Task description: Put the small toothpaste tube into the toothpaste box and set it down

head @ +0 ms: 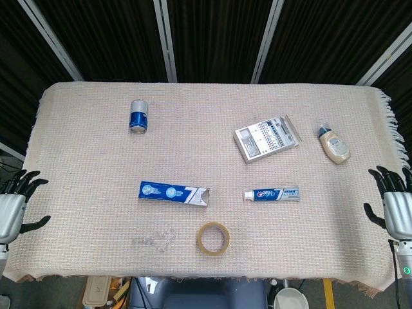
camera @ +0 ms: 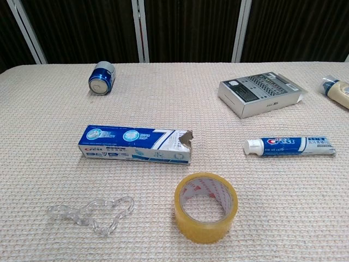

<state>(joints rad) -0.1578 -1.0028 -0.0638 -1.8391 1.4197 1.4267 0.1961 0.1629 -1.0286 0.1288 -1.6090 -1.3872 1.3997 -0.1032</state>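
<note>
**Hands wide at the worktop's sides, tube and box between them**

Raised at the two side edges of the worktop (head: 77, 225), both hands appear only in the head view; the chest view shows neither. The left hand (head: 14, 203) hovers at the left edge with its fingers spread apart and nothing in them. The right hand (head: 394, 201) hovers at the right edge, fingers likewise apart and empty.

Nearest the front edge lie a roll of clear tape (head: 213, 238), roughly midway between the hands, and a clear plastic chain (head: 154, 241) on the side toward the left hand. The chain is faint from the head camera; the chest view shows its links plainly.

Next back, the toothpaste box (head: 174, 193) lies flat, its torn open end facing the right hand. The small toothpaste tube (head: 271, 194) lies apart from it on the right-hand side, cap toward the box. Bare cloth separates each hand from these.

Farther back sit a grey boxed item (head: 266, 138) and a small bottle (head: 334, 144) near the fringed right edge. A blue can (head: 139, 115) lies on the left hand's side; the chest view shows it lying on its side.
</note>
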